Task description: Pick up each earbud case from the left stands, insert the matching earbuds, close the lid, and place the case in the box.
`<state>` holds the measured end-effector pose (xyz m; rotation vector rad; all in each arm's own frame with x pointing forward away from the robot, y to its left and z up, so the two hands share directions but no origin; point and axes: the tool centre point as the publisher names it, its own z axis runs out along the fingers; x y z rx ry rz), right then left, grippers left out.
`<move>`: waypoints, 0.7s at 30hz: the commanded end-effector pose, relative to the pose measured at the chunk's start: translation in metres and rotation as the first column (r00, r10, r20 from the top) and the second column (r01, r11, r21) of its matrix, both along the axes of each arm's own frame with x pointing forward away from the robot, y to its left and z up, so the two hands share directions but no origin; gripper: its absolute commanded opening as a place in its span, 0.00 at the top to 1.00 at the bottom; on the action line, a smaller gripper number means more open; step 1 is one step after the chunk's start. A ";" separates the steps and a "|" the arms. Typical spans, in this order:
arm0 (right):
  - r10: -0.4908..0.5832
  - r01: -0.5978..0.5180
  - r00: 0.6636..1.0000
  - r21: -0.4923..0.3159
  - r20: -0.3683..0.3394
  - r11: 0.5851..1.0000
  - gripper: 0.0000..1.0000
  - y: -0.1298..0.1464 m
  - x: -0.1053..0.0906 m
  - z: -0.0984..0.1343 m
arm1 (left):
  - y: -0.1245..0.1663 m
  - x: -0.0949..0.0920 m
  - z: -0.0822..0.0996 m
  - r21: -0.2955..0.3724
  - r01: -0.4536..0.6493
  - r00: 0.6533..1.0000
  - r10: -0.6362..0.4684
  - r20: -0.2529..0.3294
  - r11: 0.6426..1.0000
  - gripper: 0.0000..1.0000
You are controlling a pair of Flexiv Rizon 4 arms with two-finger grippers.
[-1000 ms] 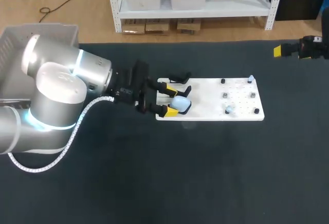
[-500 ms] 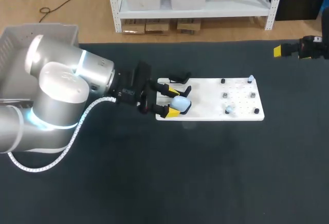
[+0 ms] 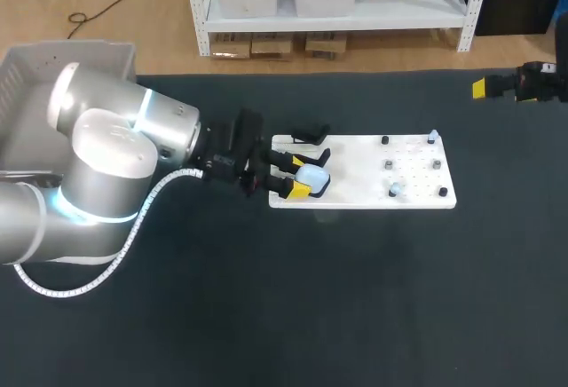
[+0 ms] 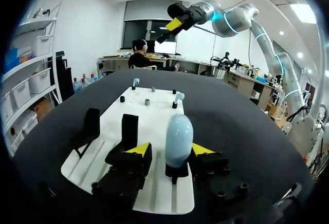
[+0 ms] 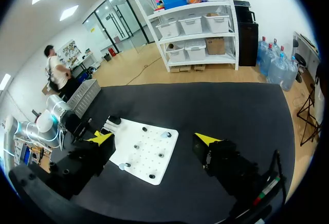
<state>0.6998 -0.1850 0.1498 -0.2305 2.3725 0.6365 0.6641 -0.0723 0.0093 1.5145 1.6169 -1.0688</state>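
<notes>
Left claw open, straddling pale-blue earbud case. Case upright on black stand at 9 o'clock end of white board. One finger nearly touching case, other apart. My judgement: centre claw first, squeeze evenly at mid-height, lift straight off stand, else case may twist out. Right claw open, empty, at table's 2 o'clock.

Black stands and the left tool crowd the white board's 9 o'clock end; low pegs dot its 3 o'clock half (well spaced). Bare table stretches wide from the board's 6 o'clock edge.
</notes>
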 end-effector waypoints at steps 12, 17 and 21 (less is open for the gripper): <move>0.000 0.000 1.000 -0.001 0.000 1.000 0.00 0.000 0.000 0.000 | -0.002 -0.002 0.004 -0.014 0.010 1.000 -0.010 0.003 1.000 0.55; 0.000 0.000 1.000 -0.001 0.000 1.000 0.00 0.000 0.000 0.000 | -0.002 -0.002 0.003 -0.014 0.011 1.000 -0.011 0.001 1.000 1.00; 0.000 0.000 1.000 -0.001 0.000 1.000 0.00 0.000 0.000 0.000 | 0.000 -0.003 0.005 -0.015 0.012 1.000 -0.012 -0.002 1.000 1.00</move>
